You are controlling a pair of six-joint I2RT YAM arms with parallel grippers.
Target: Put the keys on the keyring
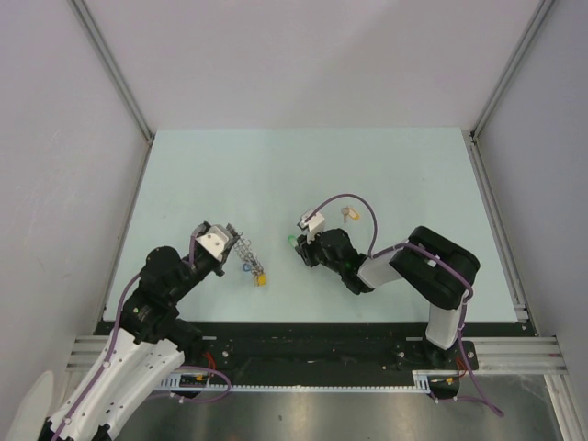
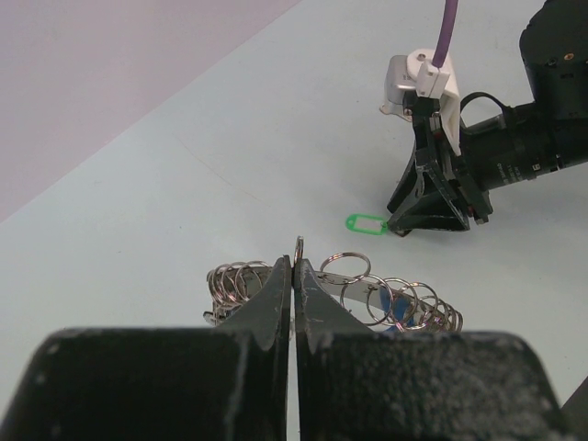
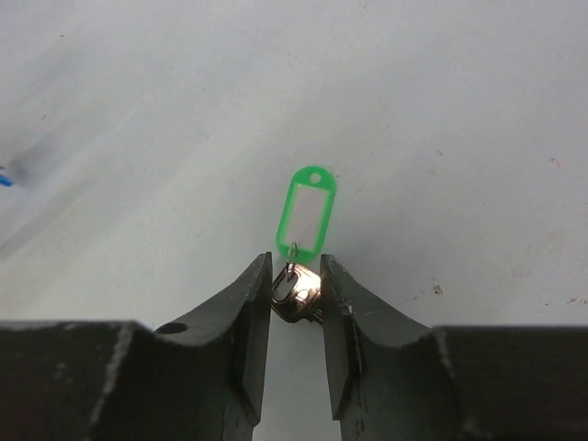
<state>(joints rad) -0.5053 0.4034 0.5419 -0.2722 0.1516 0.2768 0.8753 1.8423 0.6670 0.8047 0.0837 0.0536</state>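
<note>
Above the pale surface (image 1: 413,175), I have the left pincer (image 2: 294,268) pressed all but together on one wire loop of the keyring (image 2: 404,303). Its bundle of rings and blue- and yellow-headed keys hangs just beyond the fingertips. The grip, I judge, is there to steady the ring so a key can be threaded on. Near it to the right lies the green key (image 3: 307,211), its plastic tag flat on the surface and pointing away from the right pincer (image 3: 296,265). That pincer sits low, its jaws only narrowly apart and closing on the small silver metal end of the key, apparently to carry it across to the ring. The two pincers face each other, near but apart. Farther right and back, the yellow-orange key (image 1: 349,214) lies loose on the surface, untouched.
</note>
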